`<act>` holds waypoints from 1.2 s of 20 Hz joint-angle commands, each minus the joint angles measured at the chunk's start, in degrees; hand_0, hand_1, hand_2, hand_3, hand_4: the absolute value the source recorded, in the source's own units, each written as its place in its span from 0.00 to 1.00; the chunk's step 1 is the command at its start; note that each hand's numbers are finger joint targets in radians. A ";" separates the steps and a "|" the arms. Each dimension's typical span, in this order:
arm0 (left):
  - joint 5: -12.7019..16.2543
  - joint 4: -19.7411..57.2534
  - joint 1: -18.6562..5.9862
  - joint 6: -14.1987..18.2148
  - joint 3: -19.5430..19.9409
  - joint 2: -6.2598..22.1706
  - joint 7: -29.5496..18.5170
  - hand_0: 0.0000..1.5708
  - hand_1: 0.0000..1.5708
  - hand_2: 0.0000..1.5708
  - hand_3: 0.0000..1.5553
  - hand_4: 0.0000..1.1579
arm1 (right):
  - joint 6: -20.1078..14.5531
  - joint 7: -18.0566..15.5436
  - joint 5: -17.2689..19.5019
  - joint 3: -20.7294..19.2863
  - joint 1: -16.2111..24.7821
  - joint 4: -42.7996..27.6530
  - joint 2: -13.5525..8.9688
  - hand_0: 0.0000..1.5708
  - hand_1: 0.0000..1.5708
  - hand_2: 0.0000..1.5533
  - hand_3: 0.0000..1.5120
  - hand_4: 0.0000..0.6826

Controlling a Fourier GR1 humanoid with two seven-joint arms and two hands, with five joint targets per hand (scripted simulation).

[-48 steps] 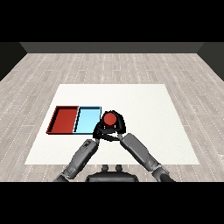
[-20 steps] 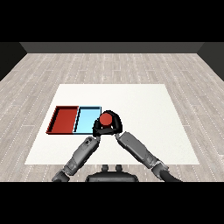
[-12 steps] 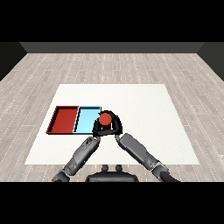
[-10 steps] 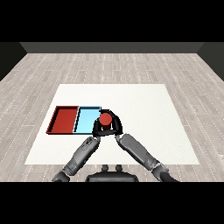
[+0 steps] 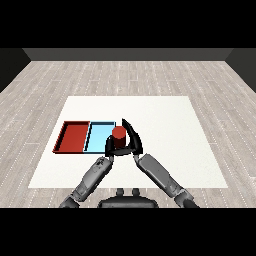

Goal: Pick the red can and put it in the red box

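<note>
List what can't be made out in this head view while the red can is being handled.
- Lower part of the red can: hidden by both hands around it.
- Whether the can rests on the table or is lifted: its base is covered.
- Left robot hand: small, dark, its contact with the can unclear.
- Right robot hand: its palm side faces away.
- Right edge of the light blue tray: hidden by hands and can.
</note>
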 commanded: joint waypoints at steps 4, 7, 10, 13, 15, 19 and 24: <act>-1.65 2.22 -0.72 -1.94 4.12 -0.78 0.45 1.00 1.00 1.00 0.96 0.99 | 2.52 1.25 2.37 -6.01 4.72 -8.37 -3.90 0.00 0.00 0.00 0.00 0.00; -4.12 -0.02 1.35 -0.07 3.34 -0.60 1.11 1.00 1.00 1.00 0.95 0.98 | 4.11 1.32 0.22 -10.17 5.91 -12.59 -5.09 0.00 0.00 0.00 0.00 0.00; -3.85 -0.50 3.94 -2.36 5.36 2.21 -2.81 1.00 1.00 1.00 0.95 0.98 | 9.15 -2.37 -2.26 -15.10 9.12 -14.88 -9.89 0.00 0.00 0.00 0.00 0.00; -6.72 -1.85 2.86 -0.54 6.36 5.98 0.84 1.00 1.00 1.00 0.95 0.98 | 4.46 5.28 0.29 -13.44 14.45 -25.36 -12.53 0.00 0.00 0.00 0.00 0.00; -8.07 -2.29 0.47 -0.64 8.09 10.04 3.04 1.00 1.00 1.00 0.95 0.97 | 6.80 0.33 0.23 -13.46 19.68 -22.96 -13.46 0.00 0.00 0.00 0.00 0.00; -6.29 -5.16 3.52 -4.70 13.17 20.16 4.42 1.00 1.00 1.00 0.95 0.96 | 10.17 -4.49 -2.94 -19.72 24.85 -18.12 -16.41 0.00 0.00 0.00 0.00 0.00; -7.23 4.18 0.22 -5.00 18.09 22.35 6.63 1.00 1.00 0.99 0.94 0.94 | 9.52 -1.30 -1.46 -20.24 27.65 -22.84 -17.56 0.00 0.00 0.00 0.00 0.00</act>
